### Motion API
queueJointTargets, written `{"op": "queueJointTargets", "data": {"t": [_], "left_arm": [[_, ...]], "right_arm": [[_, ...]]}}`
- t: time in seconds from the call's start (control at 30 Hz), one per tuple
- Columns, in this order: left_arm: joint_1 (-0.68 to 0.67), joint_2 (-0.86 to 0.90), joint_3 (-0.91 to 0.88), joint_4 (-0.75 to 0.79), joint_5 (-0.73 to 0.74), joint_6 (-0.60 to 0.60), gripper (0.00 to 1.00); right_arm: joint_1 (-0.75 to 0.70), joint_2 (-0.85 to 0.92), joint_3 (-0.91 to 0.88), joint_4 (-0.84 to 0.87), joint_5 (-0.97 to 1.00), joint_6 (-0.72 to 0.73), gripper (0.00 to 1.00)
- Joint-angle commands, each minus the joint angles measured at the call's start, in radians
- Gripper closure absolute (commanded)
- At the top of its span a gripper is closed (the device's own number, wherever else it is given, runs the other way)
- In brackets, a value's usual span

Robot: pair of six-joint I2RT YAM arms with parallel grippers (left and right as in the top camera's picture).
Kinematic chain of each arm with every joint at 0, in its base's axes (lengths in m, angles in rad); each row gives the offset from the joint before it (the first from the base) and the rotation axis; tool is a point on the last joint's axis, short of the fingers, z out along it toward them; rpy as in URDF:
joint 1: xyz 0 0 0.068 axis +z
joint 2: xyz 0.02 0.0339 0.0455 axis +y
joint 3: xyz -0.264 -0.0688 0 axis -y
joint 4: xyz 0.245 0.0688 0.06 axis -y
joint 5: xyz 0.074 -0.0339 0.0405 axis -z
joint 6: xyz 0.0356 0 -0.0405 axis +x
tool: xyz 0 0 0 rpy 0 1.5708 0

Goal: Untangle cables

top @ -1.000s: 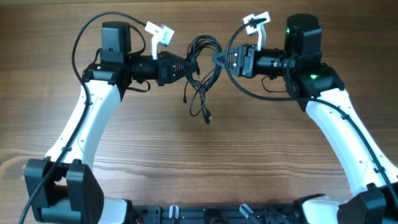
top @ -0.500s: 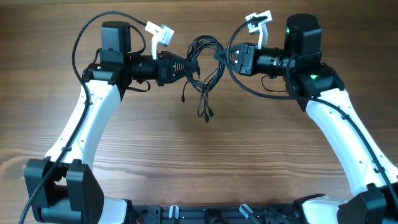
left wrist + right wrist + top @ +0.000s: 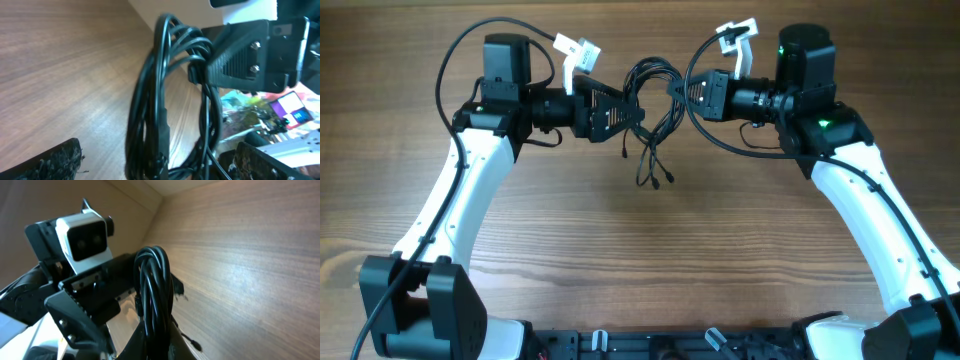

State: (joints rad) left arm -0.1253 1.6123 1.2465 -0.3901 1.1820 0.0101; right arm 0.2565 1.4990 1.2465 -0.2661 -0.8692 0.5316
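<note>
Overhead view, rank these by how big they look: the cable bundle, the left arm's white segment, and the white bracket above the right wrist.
1. left arm's white segment, clearly the largest
2. cable bundle
3. white bracket, the smallest

The bundle hangs above the table, nearer the camera, so it may look slightly oversized.

Mid-brown wood-grain tabletop [image 3: 640, 270], streaks running side to side across the whole overhead view, with a few darker bands among them. Paler and with a soft sheen through the wrist cameras, meeting a plain pale wall [image 3: 120, 192] along the far edge. At the near edge, black mount of the left arm [image 3: 420, 300], black mount of the right arm [image 3: 925, 325], and a dark rail [image 3: 650, 345] between the two. Over the back centre, dangling ends of the cables [image 3: 655, 72]; touching the wood or hanging just above it, impossible to tell.
</note>
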Motion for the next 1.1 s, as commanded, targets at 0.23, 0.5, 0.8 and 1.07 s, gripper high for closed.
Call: {"op": "queueJointTargets", "data": {"t": [0.23, 0.5, 0.8, 1.07], "left_arm": [[-0.004, 0.004, 0.022, 0.275, -0.066, -0.288, 0.34], [-0.082, 0.005, 0.021, 0.129, -0.403, -0.276, 0.39], [-0.153, 0.005, 0.021, 0.095, -0.542, -0.227, 0.79], [-0.102, -0.070, 0.022, 0.105, -0.544, -0.227, 0.75]], "right_arm": [[0.002, 0.001, 0.021, -0.066, 0.089, -0.115, 0.96], [0.002, 0.001, 0.021, -0.067, 0.088, -0.113, 0.96], [0.002, 0.001, 0.021, -0.069, 0.089, -0.114, 0.96], [0.002, 0.001, 0.021, -0.152, 0.226, -0.172, 0.96]]}}
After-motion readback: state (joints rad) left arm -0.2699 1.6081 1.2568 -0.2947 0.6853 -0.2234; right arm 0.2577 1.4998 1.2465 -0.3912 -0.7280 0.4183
